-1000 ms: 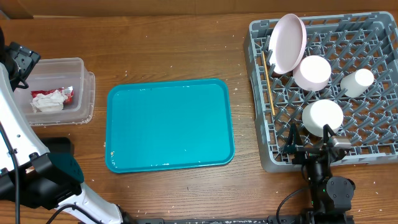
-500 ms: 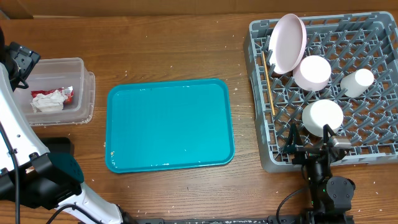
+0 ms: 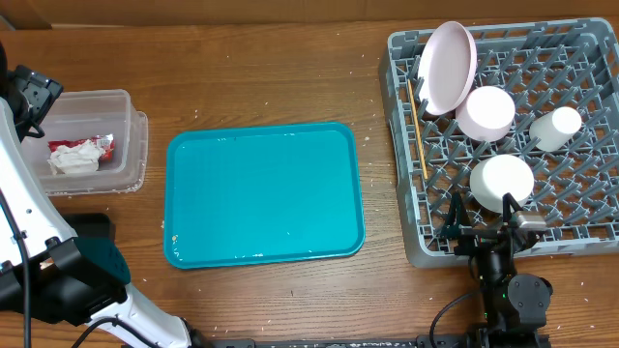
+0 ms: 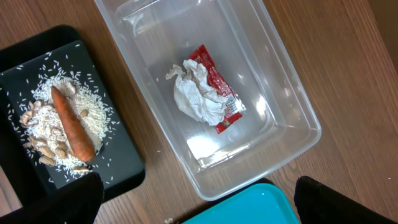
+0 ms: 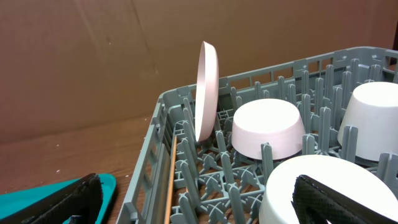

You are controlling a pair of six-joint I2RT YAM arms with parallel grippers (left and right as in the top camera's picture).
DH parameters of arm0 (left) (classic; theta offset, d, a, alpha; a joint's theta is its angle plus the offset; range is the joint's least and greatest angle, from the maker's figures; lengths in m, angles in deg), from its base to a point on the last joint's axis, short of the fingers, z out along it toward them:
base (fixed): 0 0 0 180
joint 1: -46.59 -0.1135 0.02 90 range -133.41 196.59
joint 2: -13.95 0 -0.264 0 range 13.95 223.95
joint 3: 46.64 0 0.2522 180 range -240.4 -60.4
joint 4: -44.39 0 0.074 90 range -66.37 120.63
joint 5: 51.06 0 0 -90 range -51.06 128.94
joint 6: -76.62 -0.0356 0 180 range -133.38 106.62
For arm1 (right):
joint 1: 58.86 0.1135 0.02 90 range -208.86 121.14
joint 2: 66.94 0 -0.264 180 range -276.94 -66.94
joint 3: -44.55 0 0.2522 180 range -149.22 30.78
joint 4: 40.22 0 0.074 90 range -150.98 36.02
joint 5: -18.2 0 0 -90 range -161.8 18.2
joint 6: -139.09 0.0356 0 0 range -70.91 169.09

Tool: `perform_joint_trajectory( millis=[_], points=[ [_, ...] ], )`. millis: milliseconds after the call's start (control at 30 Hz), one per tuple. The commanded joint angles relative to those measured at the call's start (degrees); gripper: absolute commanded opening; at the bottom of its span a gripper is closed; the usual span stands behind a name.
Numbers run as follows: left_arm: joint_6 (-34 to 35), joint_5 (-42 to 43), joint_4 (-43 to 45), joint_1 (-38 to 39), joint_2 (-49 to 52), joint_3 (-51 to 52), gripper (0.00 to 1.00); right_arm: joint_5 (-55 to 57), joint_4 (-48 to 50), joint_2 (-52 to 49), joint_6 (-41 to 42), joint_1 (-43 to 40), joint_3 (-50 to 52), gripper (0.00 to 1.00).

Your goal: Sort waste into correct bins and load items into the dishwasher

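Left end effector (image 4: pixel 198 198) is hovering above the tabletop (image 4: pixel 339 50), spread wide, gripping nothing. Below it, centre frame, clear tub (image 4: pixel 273 56) is holding crumpled napkin (image 4: pixel 196 93) lying over red wrapper (image 4: pixel 217 84). At left, black tray (image 4: pixel 118 162) is carrying carrot stick (image 4: pixel 71 124) on beige scraps (image 4: pixel 40 124).

Right end effector (image 5: pixel 196 190) is gaping wide, empty, at grey rack's (image 5: pixel 146 171) near edge. Near bowl (image 5: pixel 323 171) is sitting lower right, then chopsticks (image 5: pixel 171 180), second bowl (image 5: pixel 267 127), cup (image 5: pixel 376 118), upright plate (image 5: pixel 207 87) standing farthest.

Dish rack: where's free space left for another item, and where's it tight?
Free: the dish rack's far-right pegs, right of the plate and beyond the cup; also its near-right corner, right of the near bowl. Tight: the left half, where chopsticks, plate and far bowl bunch together. The teal tray holds nothing.
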Motion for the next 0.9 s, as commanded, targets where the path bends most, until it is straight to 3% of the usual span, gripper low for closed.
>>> perform_joint_trajectory(
  millis=[0, 467, 700, 867],
  points=[
    [0.90, -0.22, 0.07, 1.03, -0.48, -0.11, 1.00, -0.33, 0.31, 0.68, -0.39, 0.24, 0.61, 1.00],
    [0.90, -0.35, 0.07, 11.23, -16.13, -0.11, 1.00, -0.33, 0.31, 0.68, -0.39, 0.24, 0.61, 1.00],
    [0.87, -0.42, 0.04, 12.28, -21.05, 0.74, 1.00, -0.33, 0.31, 0.68, -0.39, 0.26, 0.61, 1.00],
    [-5.81, -0.79, -4.46, 12.33, -24.74, 5.95, 1.00, -0.35, 0.31, 0.68, -0.39, 0.26, 0.61, 1.00]
  ],
)
